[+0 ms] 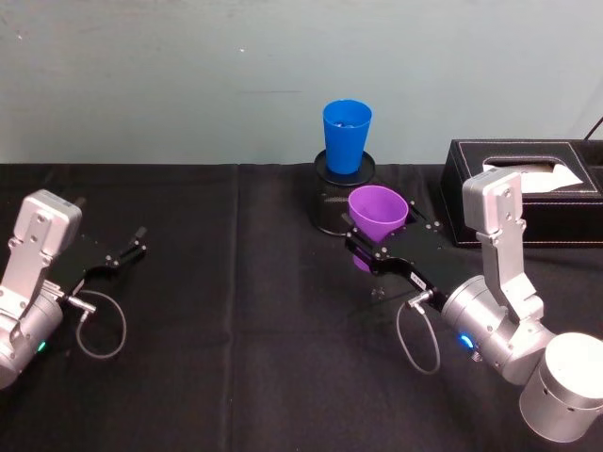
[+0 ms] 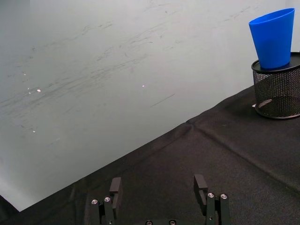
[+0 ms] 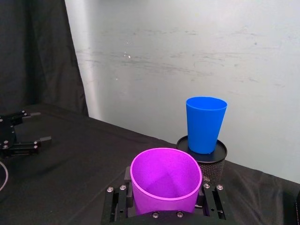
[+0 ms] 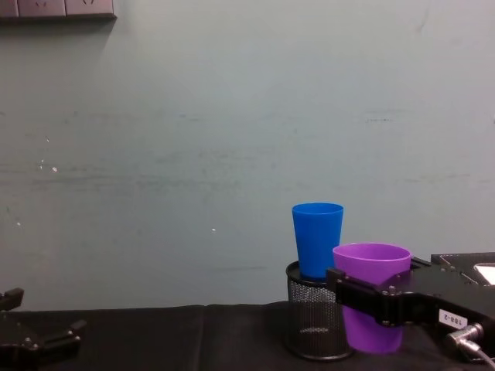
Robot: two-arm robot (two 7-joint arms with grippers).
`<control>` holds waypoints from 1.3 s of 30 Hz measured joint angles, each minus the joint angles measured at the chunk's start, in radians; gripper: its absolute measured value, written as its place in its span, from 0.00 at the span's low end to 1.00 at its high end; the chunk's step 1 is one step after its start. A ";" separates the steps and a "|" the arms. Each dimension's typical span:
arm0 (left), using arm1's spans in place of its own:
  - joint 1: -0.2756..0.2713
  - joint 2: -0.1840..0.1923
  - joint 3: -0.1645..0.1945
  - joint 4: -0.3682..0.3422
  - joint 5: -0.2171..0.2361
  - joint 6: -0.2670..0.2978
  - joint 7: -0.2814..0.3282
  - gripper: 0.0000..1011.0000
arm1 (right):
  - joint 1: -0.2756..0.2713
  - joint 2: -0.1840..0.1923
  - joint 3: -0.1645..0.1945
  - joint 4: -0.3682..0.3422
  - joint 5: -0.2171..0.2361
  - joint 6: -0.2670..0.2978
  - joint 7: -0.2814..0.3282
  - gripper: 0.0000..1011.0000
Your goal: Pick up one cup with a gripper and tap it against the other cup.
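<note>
Purple tapered plastic tumbler (image 1: 377, 209): upright, clamped between the jaws of the right gripper (image 1: 380, 234), just beside the black mesh pen holder (image 1: 328, 215). Bright blue tapered plastic tumbler (image 1: 346, 135): upright atop that holder, rim higher than the purple one's. Left gripper (image 1: 137, 243): parked at left over the black tablecloth (image 1: 245, 330), jaws apart, empty.
</note>
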 joint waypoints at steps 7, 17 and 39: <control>0.000 0.000 0.000 0.000 0.000 0.000 0.000 0.99 | 0.000 0.000 0.000 0.000 0.000 0.000 0.000 0.72; 0.000 0.000 0.000 0.000 0.000 0.000 0.000 0.99 | 0.000 0.000 0.000 0.000 0.000 0.000 0.000 0.72; 0.000 0.000 0.000 0.000 0.000 0.000 0.000 0.99 | 0.018 -0.012 0.002 0.021 -0.004 0.004 0.010 0.72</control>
